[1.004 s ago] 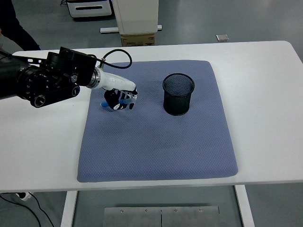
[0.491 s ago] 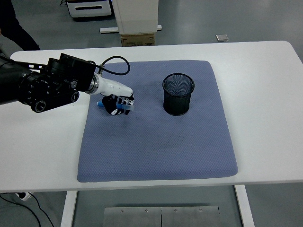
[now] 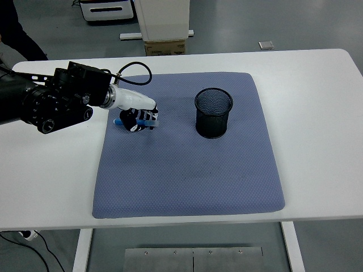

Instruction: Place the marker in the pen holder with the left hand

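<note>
My left hand (image 3: 138, 119) is curled around the blue marker (image 3: 131, 120), which lies nearly level, its long axis running left to right. The holder (image 3: 214, 113) stands well off to my right.

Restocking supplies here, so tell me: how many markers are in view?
1. A blue marker lies at the grey mat's upper left, under the left hand. The mesh pen holder appears empty.
</note>
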Robot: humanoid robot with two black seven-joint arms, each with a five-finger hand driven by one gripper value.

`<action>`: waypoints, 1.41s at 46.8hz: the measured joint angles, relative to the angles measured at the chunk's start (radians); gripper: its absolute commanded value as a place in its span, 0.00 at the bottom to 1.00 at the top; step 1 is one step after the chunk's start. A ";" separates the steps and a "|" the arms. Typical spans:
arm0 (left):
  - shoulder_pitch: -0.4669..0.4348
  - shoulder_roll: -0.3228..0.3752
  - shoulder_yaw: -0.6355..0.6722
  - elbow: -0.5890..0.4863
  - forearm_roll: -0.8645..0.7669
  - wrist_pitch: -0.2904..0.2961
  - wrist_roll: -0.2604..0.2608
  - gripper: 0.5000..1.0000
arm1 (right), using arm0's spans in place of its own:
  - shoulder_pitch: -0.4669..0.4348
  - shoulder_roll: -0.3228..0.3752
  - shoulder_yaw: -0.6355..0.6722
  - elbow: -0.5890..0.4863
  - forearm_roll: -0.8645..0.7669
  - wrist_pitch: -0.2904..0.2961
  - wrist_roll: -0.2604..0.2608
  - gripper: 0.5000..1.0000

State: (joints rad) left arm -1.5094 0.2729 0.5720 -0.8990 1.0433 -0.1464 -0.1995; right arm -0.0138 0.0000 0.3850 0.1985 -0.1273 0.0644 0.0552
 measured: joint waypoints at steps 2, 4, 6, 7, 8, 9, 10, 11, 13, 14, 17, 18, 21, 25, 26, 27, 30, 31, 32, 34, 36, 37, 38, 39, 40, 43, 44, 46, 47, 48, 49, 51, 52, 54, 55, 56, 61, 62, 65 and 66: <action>0.000 0.000 0.000 0.000 0.000 0.001 0.000 0.29 | 0.000 0.000 0.000 0.000 0.000 0.000 0.000 1.00; 0.000 0.000 0.000 0.000 0.000 0.003 0.000 0.29 | 0.000 0.000 0.000 0.000 0.000 0.000 0.000 1.00; 0.000 0.000 0.000 0.000 0.000 0.004 0.000 0.29 | 0.000 0.000 0.000 -0.001 0.000 0.000 0.000 1.00; 0.000 0.001 0.000 0.000 0.002 0.005 0.000 0.29 | 0.000 0.000 0.000 -0.001 0.000 0.000 0.000 1.00; 0.000 0.001 0.000 0.000 0.002 0.005 0.000 0.29 | 0.000 0.000 0.000 -0.001 0.000 0.000 0.000 1.00; 0.000 0.001 0.000 0.000 0.003 0.006 0.000 0.29 | 0.000 0.000 0.000 -0.001 0.000 0.000 0.000 1.00; 0.000 0.002 0.000 0.000 0.007 0.006 0.000 0.28 | 0.000 0.000 0.000 0.000 0.000 0.000 0.000 1.00; 0.000 0.002 0.001 0.000 0.013 0.006 0.000 0.27 | 0.000 0.000 0.000 0.000 0.000 0.000 0.000 1.00; 0.000 0.002 0.003 0.000 0.032 0.006 0.001 0.27 | 0.000 0.000 0.000 -0.001 0.000 0.000 0.000 1.00; 0.000 0.003 0.003 0.000 0.038 0.006 0.002 0.26 | 0.000 0.000 0.000 -0.001 0.000 0.000 0.000 1.00; 0.000 0.003 0.003 0.000 0.057 0.009 0.002 0.25 | 0.000 0.000 0.000 -0.001 0.000 0.000 0.000 1.00; 0.000 0.003 0.003 0.000 0.061 0.009 0.002 0.24 | -0.001 0.000 0.000 -0.001 0.000 0.000 0.000 1.00; 0.000 0.003 0.003 0.000 0.073 0.012 0.001 0.23 | 0.000 0.000 0.000 -0.001 0.000 0.000 0.000 1.00; 0.000 0.005 0.003 0.001 0.076 0.013 0.001 0.21 | 0.000 0.000 0.000 -0.001 0.000 0.000 0.000 1.00; 0.000 0.005 0.003 0.001 0.077 0.014 0.001 0.21 | 0.000 0.000 0.000 0.000 0.000 0.000 0.000 1.00; 0.000 0.004 0.004 0.001 0.078 0.014 0.001 0.21 | 0.000 0.000 0.000 0.000 0.000 0.000 0.000 1.00; 0.001 0.002 0.005 0.001 0.082 0.017 0.001 0.18 | 0.000 0.000 0.000 0.000 0.000 0.000 0.000 1.00; 0.001 0.002 0.005 0.001 0.084 0.018 0.001 0.18 | 0.000 0.000 0.000 0.000 0.000 0.000 0.000 1.00; 0.001 0.002 0.008 0.001 0.089 0.021 0.001 0.14 | 0.000 0.000 0.000 0.000 0.000 0.000 0.000 1.00; 0.001 0.002 0.010 0.001 0.092 0.022 0.001 0.12 | 0.000 0.000 0.000 0.000 0.000 0.000 0.000 1.00; 0.001 0.002 0.014 0.001 0.099 0.023 0.002 0.12 | 0.000 0.000 0.000 0.000 0.000 0.000 0.000 1.00; 0.001 0.002 0.015 0.001 0.101 0.023 0.002 0.12 | 0.000 0.000 0.000 0.000 0.000 0.000 0.000 1.00; 0.002 0.002 0.015 0.001 0.103 0.026 0.002 0.12 | 0.000 0.000 0.000 0.000 0.000 0.000 0.000 1.00; 0.001 0.002 0.016 0.001 0.103 0.027 0.002 0.12 | 0.000 0.000 0.000 0.000 0.000 0.000 0.000 1.00; 0.002 0.002 0.018 0.001 0.104 0.030 0.002 0.11 | 0.000 0.000 0.000 0.000 0.000 0.000 0.000 1.00; 0.005 0.002 0.022 0.001 0.105 0.032 0.002 0.06 | 0.000 0.000 0.000 0.000 0.000 0.000 0.000 1.00; 0.006 0.002 0.023 0.001 0.106 0.032 0.003 0.06 | 0.000 0.000 0.000 0.000 0.000 0.000 0.000 1.00; 0.008 0.002 0.026 0.001 0.109 0.033 0.003 0.04 | 0.000 0.000 0.000 0.000 0.000 0.000 0.000 1.00; 0.008 0.002 0.026 0.001 0.109 0.033 0.003 0.04 | 0.000 0.000 0.000 0.000 0.000 0.000 0.000 1.00; 0.008 0.002 0.026 0.001 0.109 0.033 0.003 0.04 | 0.000 0.000 0.000 0.000 0.000 0.000 0.000 1.00; 0.008 0.001 0.026 0.001 0.109 0.033 0.003 0.03 | 0.000 0.000 0.000 0.000 0.000 0.000 0.000 1.00; 0.009 0.001 0.026 0.001 0.109 0.033 0.003 0.03 | 0.000 0.000 0.000 -0.001 0.000 0.000 0.000 1.00; 0.009 0.001 0.026 0.001 0.109 0.033 0.003 0.02 | 0.000 0.000 0.000 -0.001 0.000 0.000 0.000 1.00; 0.009 0.001 0.027 0.001 0.109 0.033 0.003 0.00 | 0.000 0.000 0.000 -0.001 0.000 0.000 0.000 1.00; 0.009 0.001 0.028 0.001 0.109 0.033 0.003 0.00 | 0.000 0.000 0.000 -0.001 0.000 0.000 0.000 1.00; 0.009 0.001 0.028 0.001 0.109 0.033 0.003 0.00 | 0.000 0.000 0.000 -0.001 0.000 0.000 0.000 1.00; 0.006 0.004 0.028 0.001 0.109 0.033 0.003 0.00 | 0.000 0.000 0.000 -0.001 0.000 0.000 0.000 1.00; 0.005 0.004 0.028 0.001 0.109 0.033 0.003 0.00 | 0.000 0.000 0.000 -0.001 0.000 0.000 0.000 1.00; 0.004 0.005 0.028 0.002 0.109 0.033 0.003 0.00 | 0.000 0.000 0.000 0.000 0.000 0.000 0.000 1.00; 0.003 0.005 0.027 0.003 0.109 0.033 0.003 0.00 | 0.000 0.000 0.000 0.000 0.000 0.000 0.000 1.00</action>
State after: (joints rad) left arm -1.5069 0.2777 0.5991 -0.8955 1.1521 -0.1135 -0.1963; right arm -0.0138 0.0000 0.3850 0.1985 -0.1273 0.0644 0.0552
